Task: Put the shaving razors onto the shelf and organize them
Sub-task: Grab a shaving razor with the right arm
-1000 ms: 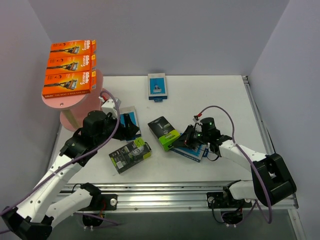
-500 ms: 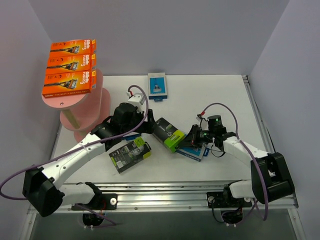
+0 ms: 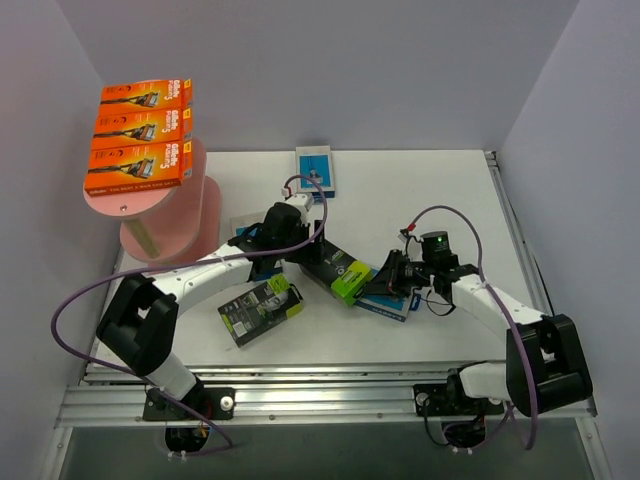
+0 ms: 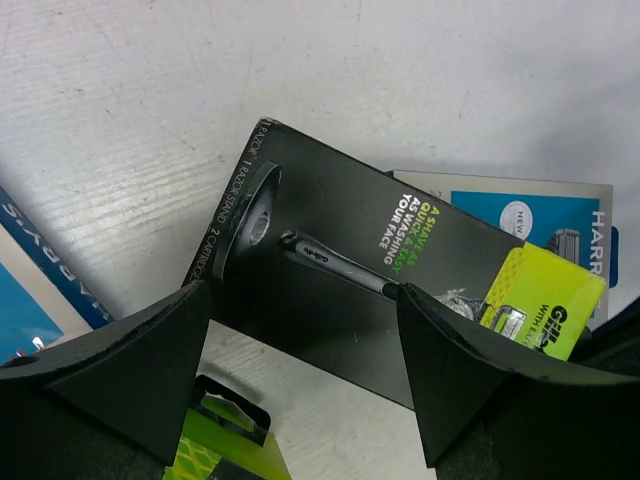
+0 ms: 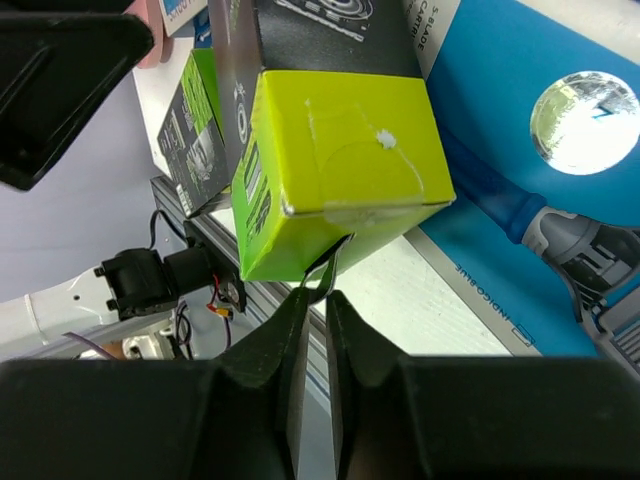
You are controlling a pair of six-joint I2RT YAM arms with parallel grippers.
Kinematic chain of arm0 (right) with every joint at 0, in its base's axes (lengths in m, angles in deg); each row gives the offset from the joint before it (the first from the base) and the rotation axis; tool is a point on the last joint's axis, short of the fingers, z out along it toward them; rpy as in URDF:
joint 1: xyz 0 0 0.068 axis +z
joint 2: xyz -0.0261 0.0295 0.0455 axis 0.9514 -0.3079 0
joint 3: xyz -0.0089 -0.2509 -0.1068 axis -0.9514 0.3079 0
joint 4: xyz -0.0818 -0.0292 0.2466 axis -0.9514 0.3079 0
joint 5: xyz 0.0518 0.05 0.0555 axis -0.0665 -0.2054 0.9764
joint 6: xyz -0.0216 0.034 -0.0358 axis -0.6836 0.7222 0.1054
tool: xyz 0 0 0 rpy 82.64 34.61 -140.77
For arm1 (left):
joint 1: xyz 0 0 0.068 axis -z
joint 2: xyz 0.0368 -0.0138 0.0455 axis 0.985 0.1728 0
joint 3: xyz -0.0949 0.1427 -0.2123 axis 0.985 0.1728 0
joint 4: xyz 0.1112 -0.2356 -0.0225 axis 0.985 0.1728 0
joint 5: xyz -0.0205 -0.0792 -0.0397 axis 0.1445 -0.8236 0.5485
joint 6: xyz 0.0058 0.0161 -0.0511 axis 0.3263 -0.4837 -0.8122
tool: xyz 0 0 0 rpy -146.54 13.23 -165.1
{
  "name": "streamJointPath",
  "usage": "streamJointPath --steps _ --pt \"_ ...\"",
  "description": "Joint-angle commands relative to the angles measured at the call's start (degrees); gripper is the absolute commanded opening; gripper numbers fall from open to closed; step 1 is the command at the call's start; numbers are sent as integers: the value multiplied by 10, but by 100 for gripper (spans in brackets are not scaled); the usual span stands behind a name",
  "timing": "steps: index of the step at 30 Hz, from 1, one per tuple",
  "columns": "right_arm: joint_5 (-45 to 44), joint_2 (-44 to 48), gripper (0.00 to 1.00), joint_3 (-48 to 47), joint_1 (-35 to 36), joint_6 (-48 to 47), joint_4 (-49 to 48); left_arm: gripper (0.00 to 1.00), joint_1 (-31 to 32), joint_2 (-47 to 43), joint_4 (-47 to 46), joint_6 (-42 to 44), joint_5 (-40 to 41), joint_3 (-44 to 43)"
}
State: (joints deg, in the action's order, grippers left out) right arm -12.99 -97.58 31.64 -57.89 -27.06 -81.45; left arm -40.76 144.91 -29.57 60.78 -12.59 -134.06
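The pink shelf (image 3: 160, 205) stands far left with three orange razor packs (image 3: 137, 150) on its top board. A black-and-lime razor pack (image 3: 335, 265) (image 4: 330, 220) (image 5: 340, 170) lies mid-table, its lime end resting on a blue pack (image 3: 388, 303) (image 5: 520, 150). My left gripper (image 3: 303, 252) (image 4: 302, 300) hovers open over the pack's dark end, with a finger on either side. The right gripper (image 3: 383, 282) (image 5: 316, 297) is shut on that pack's thin hang tab, with only a slit between its jaws.
A second black-and-lime pack (image 3: 260, 310) (image 4: 225, 440) lies near the front. One blue pack (image 3: 315, 172) sits at the back, another (image 3: 243, 228) (image 4: 30, 290) by the shelf under my left arm. Grey walls close in left and right.
My left arm swung right from the blue pack by the shelf to the central black-and-lime pack. The right gripper drew that pack slightly rightward by its tab.
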Motion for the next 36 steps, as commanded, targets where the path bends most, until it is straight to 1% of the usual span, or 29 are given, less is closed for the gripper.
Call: streamJointPath --steps 1,4,6,7,8,10,11,13,14,15,17,20,27,31,36 --pt "-5 35 10 -21 -9 -2 27 83 -13 8 -65 -13 -27 -13" --pt "-7 42 15 -21 -12 7 28 80 -14 25 -71 -14 -36 -13" --pt "-11 49 23 -21 -13 14 25 79 -14 32 -73 -19 -43 -8" --pt "-12 52 27 -21 -13 21 24 78 -13 37 -93 -23 -43 -6" --pt "-16 55 37 -21 -13 25 25 77 -13 39 -95 -23 -45 0" --pt "-23 69 45 -20 -13 37 30 76 -14 44 -101 -26 -46 4" --pt "-34 74 54 -18 -13 42 31 74 -13 46 -101 -26 -47 6" --pt "-42 94 61 -8 -13 53 30 72 -14 52 -101 -26 -49 6" --pt "-54 106 67 0 -13 62 32 71 -13 55 -102 -28 -49 6" --pt "-60 112 69 4 -13 68 32 70 -14 57 -103 -28 -49 6" --pt "-69 122 71 15 -13 85 26 69 -14 63 -105 -30 -52 7" --pt "-76 128 72 39 -11 111 -9 67 -14 70 -106 -35 -53 8" --pt "-96 117 74 66 -3 128 -45 65 -14 66 -114 -42 -57 18" --pt "-118 111 77 66 13 149 -67 65 -15 63 -109 -39 -54 16" --pt "-180 107 79 78 57 195 -115 65 -16 61 -108 -42 -55 15"
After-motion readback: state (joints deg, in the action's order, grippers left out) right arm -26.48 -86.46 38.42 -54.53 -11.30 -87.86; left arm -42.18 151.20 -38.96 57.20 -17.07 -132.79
